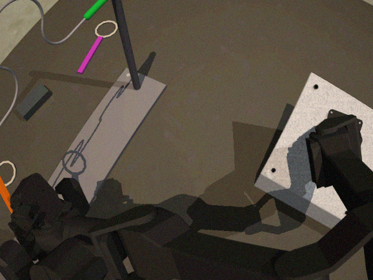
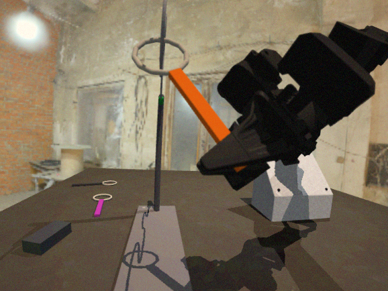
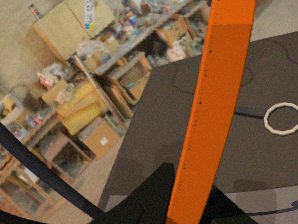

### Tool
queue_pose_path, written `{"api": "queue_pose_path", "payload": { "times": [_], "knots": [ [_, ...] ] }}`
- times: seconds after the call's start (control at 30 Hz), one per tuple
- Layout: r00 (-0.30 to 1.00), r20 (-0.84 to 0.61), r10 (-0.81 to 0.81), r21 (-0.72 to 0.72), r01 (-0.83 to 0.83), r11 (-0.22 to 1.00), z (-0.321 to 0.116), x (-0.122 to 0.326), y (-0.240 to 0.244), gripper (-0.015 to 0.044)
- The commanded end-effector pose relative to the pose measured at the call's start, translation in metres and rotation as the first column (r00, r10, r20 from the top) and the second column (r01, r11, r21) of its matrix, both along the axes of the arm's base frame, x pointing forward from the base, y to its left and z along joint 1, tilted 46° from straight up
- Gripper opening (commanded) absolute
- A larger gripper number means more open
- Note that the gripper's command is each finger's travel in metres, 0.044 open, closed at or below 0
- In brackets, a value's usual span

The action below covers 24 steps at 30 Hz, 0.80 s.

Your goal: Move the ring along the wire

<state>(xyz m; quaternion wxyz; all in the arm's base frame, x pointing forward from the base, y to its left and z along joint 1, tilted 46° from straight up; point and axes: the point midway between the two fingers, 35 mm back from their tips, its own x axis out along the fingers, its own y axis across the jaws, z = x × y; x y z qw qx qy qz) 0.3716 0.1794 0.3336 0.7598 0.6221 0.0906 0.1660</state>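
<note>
The orange handle (image 1: 5,196) (image 2: 201,104) (image 3: 220,75) slants down from its ring (image 2: 134,60) to my gripper (image 2: 224,168) (image 3: 176,173), which is shut on it near the lower end. In the exterior view the thin grey wire (image 2: 161,84) passes through the ring, above and in front of the far green part (image 2: 161,100) (image 1: 95,9) on its post (image 2: 158,151) (image 1: 127,45). I cannot tell whether ring and wire touch. The held ring is out of view in the top view and the wrist view; the top view hides my fingertips. The other post is seen at the lower left of the wrist view.
A magenta-handled ring (image 1: 90,55) (image 2: 99,208), a black-handled ring (image 2: 88,184) (image 3: 250,115) and a dark block (image 1: 33,101) (image 2: 47,236) lie left of the pale base plate (image 1: 126,113) (image 2: 161,235). Another pale ring (image 1: 15,172) lies at the top view's left edge.
</note>
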Motion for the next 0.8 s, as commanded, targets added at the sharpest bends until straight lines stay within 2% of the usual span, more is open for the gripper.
{"api": "queue_pose_path", "payload": {
  "times": [0.0,0.37,0.77],
  "knots": [
    [1.0,-0.014,-0.007,-0.108,0.005,0.994,-0.016,0.0,-0.005,-0.015],
    [0.999,-0.046,-0.027,-0.32,0.011,0.947,-0.049,-0.001,-0.021,-0.015],
    [0.997,-0.064,-0.044,-0.458,0.01,0.889,-0.074,-0.002,-0.039,-0.015]
  ]
}}
